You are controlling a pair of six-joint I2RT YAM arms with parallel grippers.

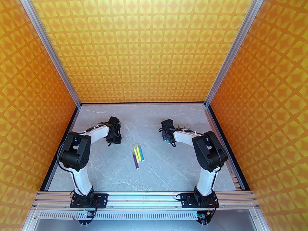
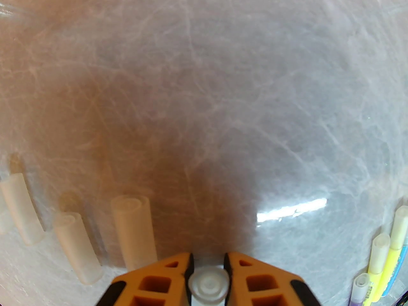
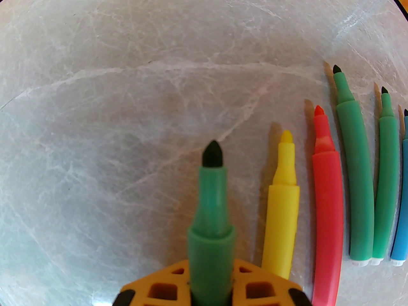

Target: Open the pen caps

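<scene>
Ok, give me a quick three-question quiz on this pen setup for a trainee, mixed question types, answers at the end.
1. True or false: the green pen in the right tool has its cap on.
2. What sits between the fingers of the left tool? A: a clear cap. B: a purple pen. C: nothing.
3. Fill in: of the loose pens lying on the table, the one nearest the held green pen is ___ in colour.

Key: 1 false. 2 A. 3 yellow, the yellow pen.

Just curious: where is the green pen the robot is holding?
In the right wrist view, the green pen sits bottom centre, clamped in the right gripper, with the loose yellow pen lying beside it.
</scene>
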